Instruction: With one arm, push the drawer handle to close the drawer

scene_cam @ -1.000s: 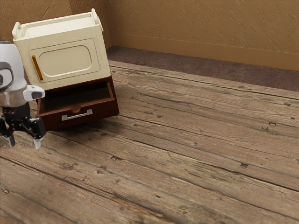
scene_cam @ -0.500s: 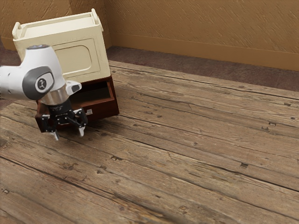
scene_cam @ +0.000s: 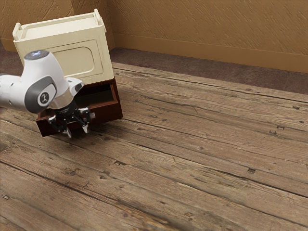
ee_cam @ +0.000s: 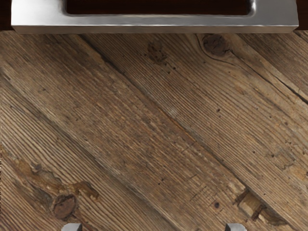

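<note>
1. Boards [scene_cam: 202,144]: brown, grainy wood with dark knots, cracks and chipped spots.
2. Cabinet [scene_cam: 97,48]: stands on them toward the exterior view's left, cream above, red-brown below.

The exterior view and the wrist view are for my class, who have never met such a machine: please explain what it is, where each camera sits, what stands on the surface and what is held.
The machine is a robot arm ending in a black two-fingered hand. The exterior view comes from a camera beside the arm; the wrist view comes from one mounted on the hand, looking down past a silver drawer handle.

On the wooden planks stands a cabinet, cream above and dark reddish-brown below. Its lower drawer is open. The hand is at the drawer's front, fingers apart, holding nothing. The task is to push the drawer closed.
</note>
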`<state>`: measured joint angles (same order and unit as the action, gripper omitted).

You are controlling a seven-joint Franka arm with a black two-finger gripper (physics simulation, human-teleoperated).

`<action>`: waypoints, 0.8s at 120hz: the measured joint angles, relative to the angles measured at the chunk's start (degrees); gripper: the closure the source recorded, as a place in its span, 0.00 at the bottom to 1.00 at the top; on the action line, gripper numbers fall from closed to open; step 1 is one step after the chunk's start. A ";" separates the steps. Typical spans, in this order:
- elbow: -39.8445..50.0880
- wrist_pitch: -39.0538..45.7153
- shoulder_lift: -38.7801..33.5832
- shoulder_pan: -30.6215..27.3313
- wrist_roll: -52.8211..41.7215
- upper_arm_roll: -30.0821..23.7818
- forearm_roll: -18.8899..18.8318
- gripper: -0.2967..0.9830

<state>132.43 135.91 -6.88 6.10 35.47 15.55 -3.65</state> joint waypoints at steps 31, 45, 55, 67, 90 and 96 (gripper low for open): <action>-4.78 1.25 6.60 0.05 2.07 0.73 -1.82 0.79; -5.76 1.45 7.24 0.21 3.12 1.03 -3.45 0.82; -7.95 1.54 9.64 0.72 3.73 1.88 -4.25 0.83; -9.87 1.61 11.56 0.13 4.36 2.15 -4.72 0.84; -12.85 1.70 13.89 -0.17 5.24 2.20 -4.94 0.84; -13.73 1.71 14.46 -0.17 5.41 2.20 -4.99 0.84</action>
<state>118.70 137.61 7.58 5.93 40.88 17.75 -8.64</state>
